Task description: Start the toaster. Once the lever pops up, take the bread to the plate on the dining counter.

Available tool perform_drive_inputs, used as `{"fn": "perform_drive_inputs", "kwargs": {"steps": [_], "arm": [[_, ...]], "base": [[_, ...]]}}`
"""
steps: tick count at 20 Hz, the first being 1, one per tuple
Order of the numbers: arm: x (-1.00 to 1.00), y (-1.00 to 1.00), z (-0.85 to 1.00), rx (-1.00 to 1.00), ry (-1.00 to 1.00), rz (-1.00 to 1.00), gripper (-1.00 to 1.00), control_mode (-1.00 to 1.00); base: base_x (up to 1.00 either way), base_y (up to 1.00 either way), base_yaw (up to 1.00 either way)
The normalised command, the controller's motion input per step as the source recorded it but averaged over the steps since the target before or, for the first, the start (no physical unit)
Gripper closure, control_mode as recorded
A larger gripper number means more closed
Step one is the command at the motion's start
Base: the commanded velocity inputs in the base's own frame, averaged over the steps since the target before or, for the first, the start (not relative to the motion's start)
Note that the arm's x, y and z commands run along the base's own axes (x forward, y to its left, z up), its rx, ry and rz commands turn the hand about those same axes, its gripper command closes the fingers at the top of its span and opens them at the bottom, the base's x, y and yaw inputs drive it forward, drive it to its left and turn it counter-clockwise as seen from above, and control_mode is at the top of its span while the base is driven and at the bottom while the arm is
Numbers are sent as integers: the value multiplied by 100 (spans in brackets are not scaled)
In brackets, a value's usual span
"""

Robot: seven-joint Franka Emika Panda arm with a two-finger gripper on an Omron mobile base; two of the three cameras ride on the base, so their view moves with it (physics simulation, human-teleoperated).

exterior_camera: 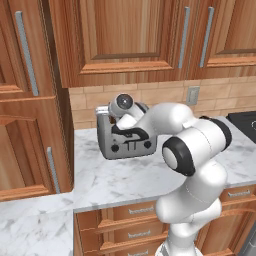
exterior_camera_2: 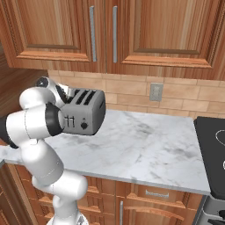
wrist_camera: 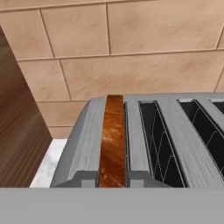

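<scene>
The grey toaster (exterior_camera: 131, 140) stands on the marble worktop against the tiled wall, its knobs and levers facing me. My gripper (exterior_camera: 119, 116) hangs just over the toaster's (exterior_camera_2: 86, 112) top at its left end; the hand hides the fingers, and I cannot see whether they touch anything. In the hand view I look forward and slightly down on the toaster (wrist_camera: 144, 131). The bread (wrist_camera: 113, 140), brown with a dark crust, sits down in the leftmost slot. The other slots beside it are empty. The plate and the dining counter are out of view.
Marble worktop (exterior_camera_2: 145, 149) runs right to a black stove (exterior_camera_2: 213, 145). Wooden wall cupboards (exterior_camera: 130, 35) hang overhead, and a tall wooden cabinet (exterior_camera: 30, 125) closes the left side next to the toaster. A wall outlet (exterior_camera_2: 155, 92) sits on the tiles. Drawers (exterior_camera: 130, 220) lie below.
</scene>
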Motion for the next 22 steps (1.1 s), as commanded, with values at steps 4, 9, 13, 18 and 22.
{"fn": "perform_drive_inputs", "kwargs": {"steps": [4, 9, 13, 18, 22], "arm": [[-11, 0, 25, 0, -7, 0, 100, -100], [-26, 0, 36, 0, -5, 0, 100, -100], [-36, 0, 50, 0, -1, 1, 100, -100], [-36, 0, 57, 0, 0, 1, 100, -100], [-40, 0, 53, 0, 0, 1, 100, -100]], "base": [[0, 0, 0], [0, 0, 0], [0, 0, 0], [0, 0, 0], [0, 0, 0]]}}
